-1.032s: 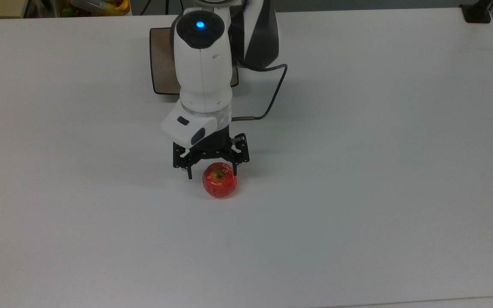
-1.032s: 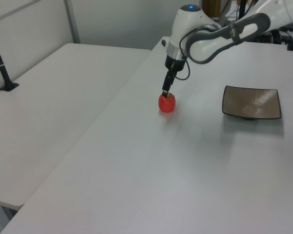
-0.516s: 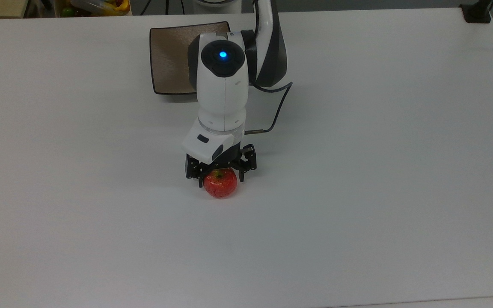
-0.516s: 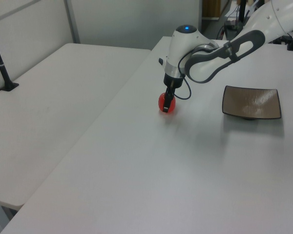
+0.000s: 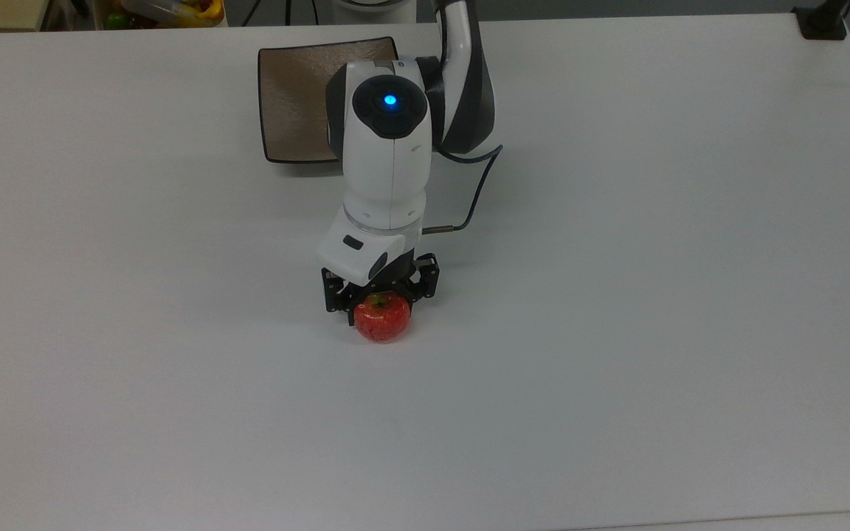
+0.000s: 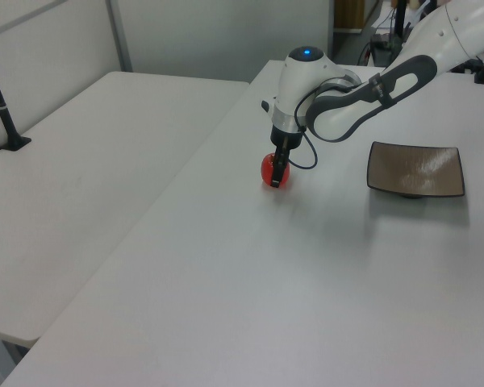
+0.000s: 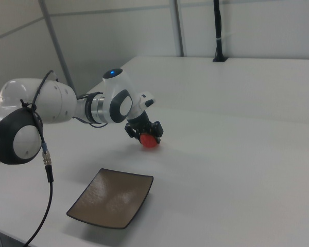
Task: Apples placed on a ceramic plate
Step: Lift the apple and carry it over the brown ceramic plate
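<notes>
Closing since a second ago, the end effector [image 5: 381, 301] now clamps the small glossy red apple [image 5: 381, 321] on the white desk [image 5: 617, 295]; transfer to the square taupe-brown ceramic plate [image 5: 296, 96] can follow.

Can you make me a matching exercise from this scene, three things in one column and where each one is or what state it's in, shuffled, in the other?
Things:
1. apple
2. ceramic plate
3. end effector

Places or states:
A. lowered around the fruit, one finger on each side
B. on the white table, under the black fingers
C. empty, near the table's far edge in the top view

Pairs: 1-B, 2-C, 3-A
</notes>
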